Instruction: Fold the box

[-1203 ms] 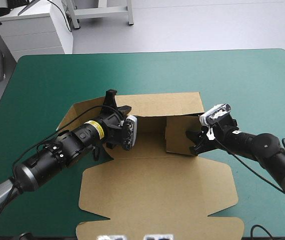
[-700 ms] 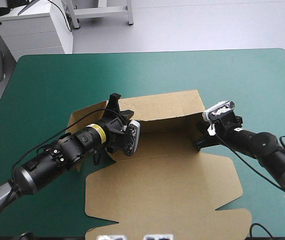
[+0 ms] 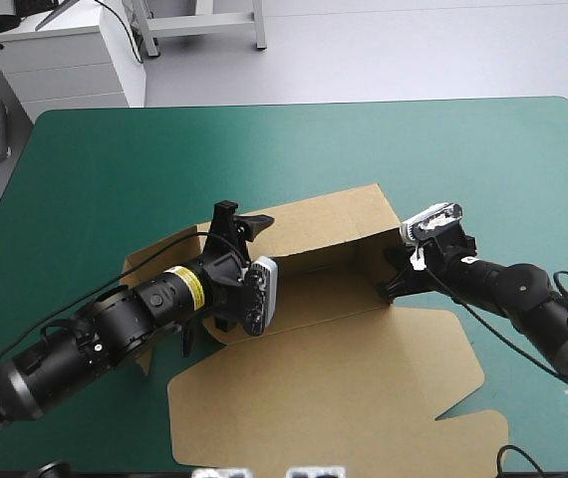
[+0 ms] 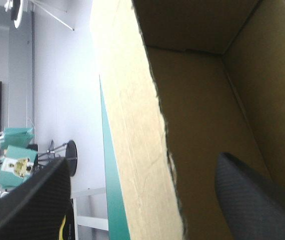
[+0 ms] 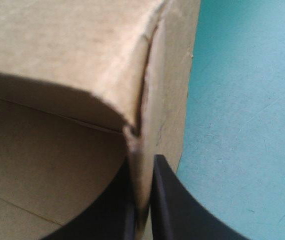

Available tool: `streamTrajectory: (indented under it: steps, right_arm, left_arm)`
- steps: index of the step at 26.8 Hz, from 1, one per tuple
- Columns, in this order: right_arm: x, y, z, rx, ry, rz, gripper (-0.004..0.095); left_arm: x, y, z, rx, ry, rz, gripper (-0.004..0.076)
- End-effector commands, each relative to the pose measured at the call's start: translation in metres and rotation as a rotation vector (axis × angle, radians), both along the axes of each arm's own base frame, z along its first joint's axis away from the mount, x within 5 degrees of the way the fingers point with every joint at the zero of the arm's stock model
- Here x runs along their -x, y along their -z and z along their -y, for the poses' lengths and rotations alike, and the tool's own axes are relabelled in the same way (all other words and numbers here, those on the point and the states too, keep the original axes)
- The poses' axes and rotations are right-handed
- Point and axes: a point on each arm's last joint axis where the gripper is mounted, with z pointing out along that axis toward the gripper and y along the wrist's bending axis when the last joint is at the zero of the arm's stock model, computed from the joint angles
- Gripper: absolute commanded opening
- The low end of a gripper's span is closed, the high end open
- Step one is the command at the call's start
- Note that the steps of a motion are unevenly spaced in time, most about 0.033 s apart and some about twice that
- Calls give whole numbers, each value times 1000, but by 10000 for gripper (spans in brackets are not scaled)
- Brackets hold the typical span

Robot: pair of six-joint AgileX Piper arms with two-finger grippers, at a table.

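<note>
The brown box (image 3: 334, 224) stands with walls raised, lid flat, on the teal-green tabletop (image 3: 115, 149); left hand (image 3: 241, 217) spread astride a wall, right hand (image 5: 142, 167) pinching another.

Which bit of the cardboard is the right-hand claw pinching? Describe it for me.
On the teal-green table lies the brown box, half raised. At its right end, the right gripper is shut on the short upright wall, unlike the lid lying flat.
</note>
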Motion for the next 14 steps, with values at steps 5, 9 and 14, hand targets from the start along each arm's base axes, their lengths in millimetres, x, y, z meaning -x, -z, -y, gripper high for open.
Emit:
streamTrajectory:
  steps: [5, 9, 14]
  right_arm:
    - [-1, -12, -1, -48, 25, 25, -18]
    - [-1, -12, -1, -47, 27, 26, -18]
    - [-1, -12, -1, -47, 27, 26, -18]
  left_arm:
    - [49, -35, 5, 138, 154, 37, 580]
    - [65, -42, 8, 159, 224, 59, 441]
    - [66, -56, 12, 190, 236, 71, -1]
